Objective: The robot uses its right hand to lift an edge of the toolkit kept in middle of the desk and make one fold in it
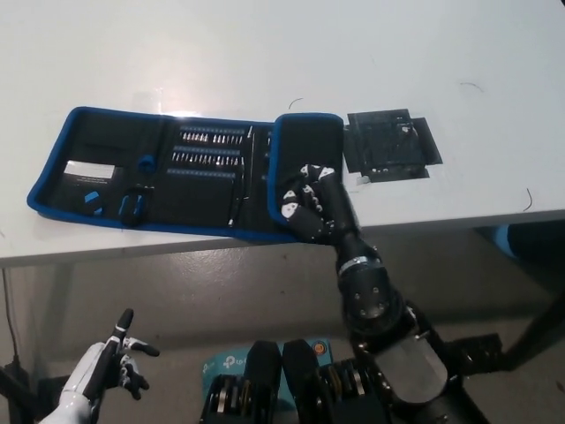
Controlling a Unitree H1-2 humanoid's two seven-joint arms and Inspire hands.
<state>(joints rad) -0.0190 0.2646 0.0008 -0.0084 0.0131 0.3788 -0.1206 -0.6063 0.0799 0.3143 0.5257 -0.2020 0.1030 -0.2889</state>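
One folded toolkit flap partly hidden by right hand.

Box on the floor below me: teal, with white letters that look like "tp-link", partly cut off.
White card in the toolkit: I can read no print on it.
Toolkit: I find no lettering legible.

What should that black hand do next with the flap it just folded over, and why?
Probably lift the right hand straight up and draw it back. The right panel of the toolkit already lies flat over the middle section, with the hand resting on top, so the single fold looks done. The left hand hangs mostly closed below the desk.
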